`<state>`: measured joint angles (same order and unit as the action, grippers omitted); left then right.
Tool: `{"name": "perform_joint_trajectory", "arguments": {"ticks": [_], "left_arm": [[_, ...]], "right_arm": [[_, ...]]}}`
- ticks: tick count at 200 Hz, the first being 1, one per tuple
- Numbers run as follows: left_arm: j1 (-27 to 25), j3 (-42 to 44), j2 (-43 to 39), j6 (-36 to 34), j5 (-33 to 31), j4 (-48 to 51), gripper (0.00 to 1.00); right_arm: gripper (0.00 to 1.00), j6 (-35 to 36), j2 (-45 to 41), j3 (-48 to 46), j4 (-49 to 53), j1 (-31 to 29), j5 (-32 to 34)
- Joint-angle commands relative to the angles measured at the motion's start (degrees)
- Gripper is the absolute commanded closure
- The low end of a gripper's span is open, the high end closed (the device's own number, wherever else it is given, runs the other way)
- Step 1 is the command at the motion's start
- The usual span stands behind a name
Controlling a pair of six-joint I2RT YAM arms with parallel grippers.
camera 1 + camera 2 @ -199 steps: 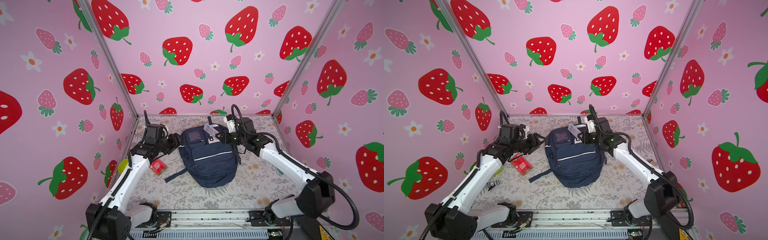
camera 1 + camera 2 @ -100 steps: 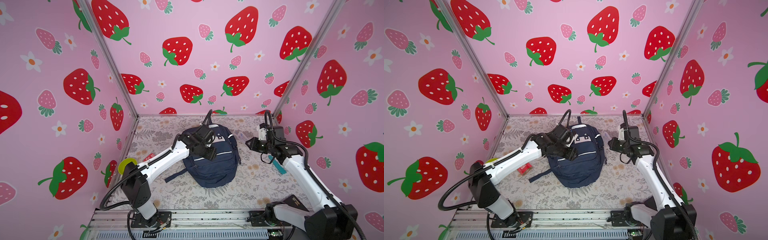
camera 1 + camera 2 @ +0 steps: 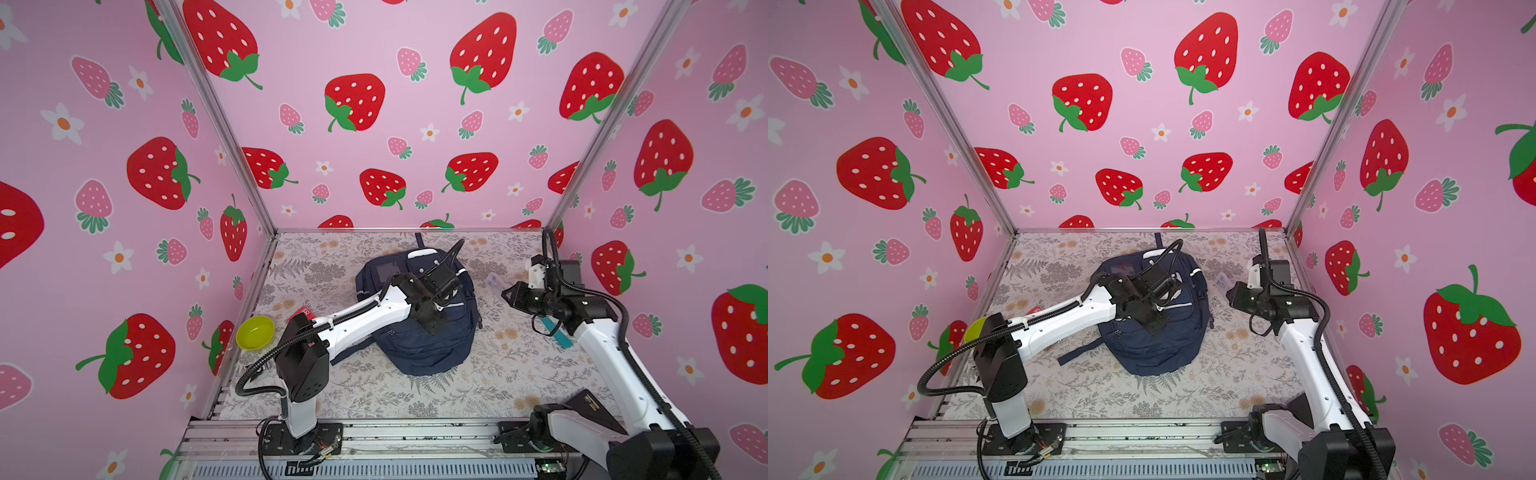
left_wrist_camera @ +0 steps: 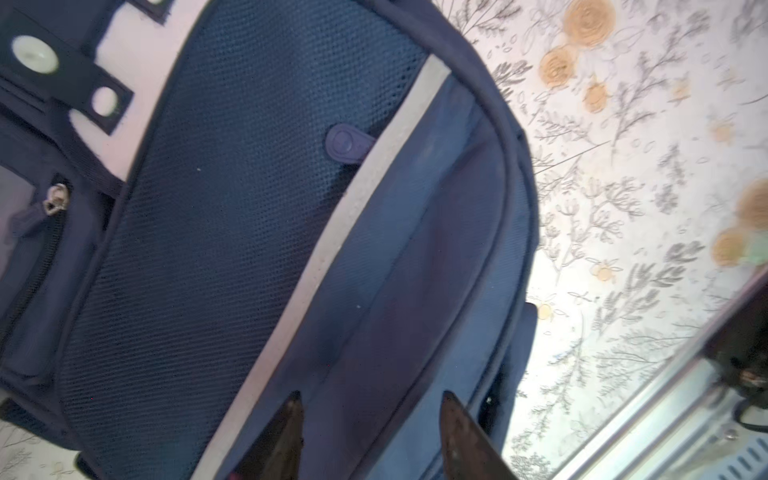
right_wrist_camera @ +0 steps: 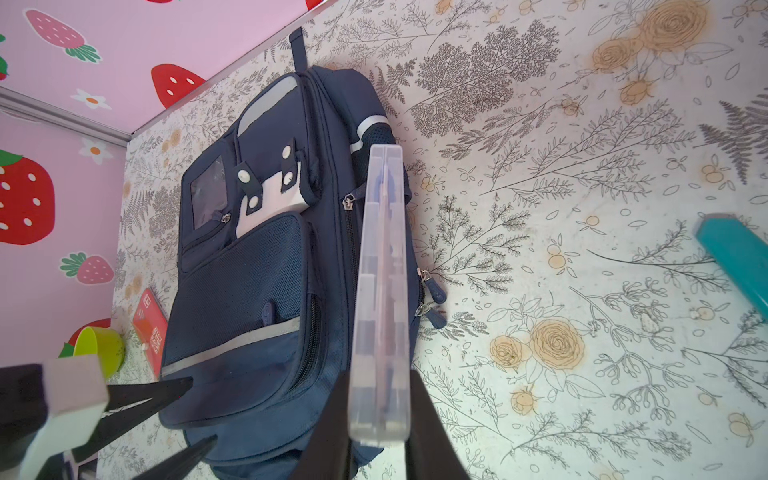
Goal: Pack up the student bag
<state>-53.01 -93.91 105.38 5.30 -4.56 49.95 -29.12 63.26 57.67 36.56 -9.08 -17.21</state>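
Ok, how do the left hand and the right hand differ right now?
The left hand has its jaws apart with nothing visibly held; the right hand is shut on a clear plastic case. The left hand hangs over the front of the student bag; the right hand sits off to the bag's side, above the floral table. Both are dark and two-fingered.

Both top views are looking steeply down from the front, sharing the whole surface [image 3: 415,395]. The left wrist camera is facing the backpack [image 4: 249,208] closely, the right from farther.
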Motion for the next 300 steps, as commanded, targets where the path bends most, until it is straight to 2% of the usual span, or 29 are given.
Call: {"name": "perform_joint_trajectory", "arguments": {"ticks": [1, 43, 61, 67, 91, 131, 152, 175, 251, 254, 277, 300], "left_arm": [[-0.27, -0.12, -0.97, -0.31, -7.41, -0.49, 0.58], [0.18, 2.38, -5.53, -0.18, -11.95, -5.01, 0.87], [0.70, 4.03, -7.89, -0.66, -13.43, -6.71, 0.93], [1.03, 4.66, -8.72, -0.63, -13.47, -7.28, 1.00], [3.96, 8.20, -13.11, 0.73, -10.91, -10.62, 1.00], [10.59, 17.92, -21.99, 3.11, -1.67, -21.58, 1.00], [13.23, 19.62, -23.76, 2.88, 1.64, -22.53, 1.00], [16.86, 19.90, -24.04, 4.74, 8.68, -22.71, 1.00], [18.71, 16.39, -21.56, 5.36, 12.11, -22.86, 1.00], [18.80, 16.39, -21.56, 5.27, 13.58, -22.99, 1.00], [19.18, 16.39, -21.71, 5.06, 14.30, -23.58, 1.00], [19.17, 16.30, -21.90, 4.99, 15.07, -23.50, 1.00]], "right_arm": [[1.00, 1.01, -0.50, -0.09, 0.60, 0.32, -1.55], [1.00, 0.74, -0.85, -0.28, 0.18, 0.29, -3.57], [1.00, 0.82, -0.75, 0.19, -0.10, 0.34, -4.69], [1.00, 1.08, -0.62, 0.40, -0.34, 0.32, -5.22], [1.00, 2.02, -0.47, 1.47, -0.70, 0.29, -7.18], [1.00, 3.96, -0.48, 2.62, -1.43, -0.25, -12.82], [1.00, 4.81, -1.05, 3.09, -2.19, -2.15, -16.06], [1.00, 6.15, -1.30, 4.49, -1.07, -5.49, -17.03], [1.00, 6.76, -5.81, 4.69, 0.24, -18.51, -24.54], [1.00, 6.60, -5.96, 4.39, 0.22, -19.11, -24.86], [1.00, 2.30, -6.40, -1.13, -3.81, -23.82, -27.92], [1.00, -2.04, -5.81, -5.50, -9.50, -29.52, -25.40]]}}
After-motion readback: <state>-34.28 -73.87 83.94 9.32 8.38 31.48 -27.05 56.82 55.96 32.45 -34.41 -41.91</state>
